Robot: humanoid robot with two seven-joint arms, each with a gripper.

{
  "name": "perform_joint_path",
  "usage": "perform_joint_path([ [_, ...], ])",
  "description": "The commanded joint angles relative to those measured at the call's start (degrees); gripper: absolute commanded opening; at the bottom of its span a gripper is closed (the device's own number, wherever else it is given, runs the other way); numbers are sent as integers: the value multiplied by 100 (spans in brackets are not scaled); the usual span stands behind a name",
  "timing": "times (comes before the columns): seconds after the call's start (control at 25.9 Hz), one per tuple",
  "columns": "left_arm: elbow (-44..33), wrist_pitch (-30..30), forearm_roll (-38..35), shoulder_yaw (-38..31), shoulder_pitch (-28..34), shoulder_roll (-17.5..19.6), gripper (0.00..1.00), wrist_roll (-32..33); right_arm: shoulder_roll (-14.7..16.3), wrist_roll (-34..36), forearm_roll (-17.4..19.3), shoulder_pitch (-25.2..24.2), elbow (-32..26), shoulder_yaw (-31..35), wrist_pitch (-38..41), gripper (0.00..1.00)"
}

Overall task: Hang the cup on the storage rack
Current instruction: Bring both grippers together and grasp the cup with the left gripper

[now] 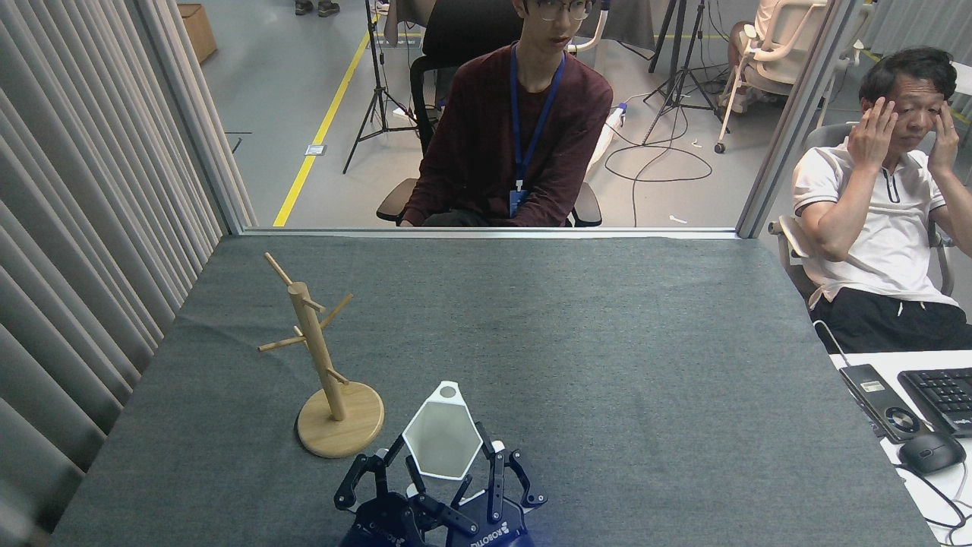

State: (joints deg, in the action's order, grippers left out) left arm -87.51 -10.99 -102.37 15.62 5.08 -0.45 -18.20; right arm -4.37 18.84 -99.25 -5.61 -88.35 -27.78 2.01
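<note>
The white hexagonal cup (443,434) is held above the table's near edge, mouth facing me, its holed tab pointing away. My right gripper (457,469) is shut on its lower part. My left gripper (383,486) stands open just to the left, overlapping the right one; its fingers (355,481) reach the cup's lower left edge, and I cannot tell whether they touch it. The wooden storage rack (313,340) stands upright on its round base (339,431), just left of the cup and farther away, with bare pegs.
A grey mat (607,365) covers the table. Curtains (83,251) close the left side. One person (516,129) sits behind the far edge, another (881,205) at the right. A keyboard, mouse (931,451) and small device lie on the white desk at right.
</note>
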Motion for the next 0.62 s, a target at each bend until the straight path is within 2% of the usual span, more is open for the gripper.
perform_joint_path([
  [0.0,-21,1,15,-7,-7,-8,99,-17,16,23,-33,-63,-16,-131,-7,58],
  [0.35,-65,1,15,-16,-7,-8,98,-26,24,32,-33,-142,63,-342,-122,58],
  [0.39,-74,1,15,-16,-7,-8,90,-26,24,32,-33,-151,63,-342,-122,58],
  [0.5,-74,1,-2,-16,-33,53,52,27,24,32,-33,-151,72,-351,-122,58],
  [0.58,-74,1,-2,-16,-42,71,42,36,24,41,-33,-151,72,-351,-122,58],
])
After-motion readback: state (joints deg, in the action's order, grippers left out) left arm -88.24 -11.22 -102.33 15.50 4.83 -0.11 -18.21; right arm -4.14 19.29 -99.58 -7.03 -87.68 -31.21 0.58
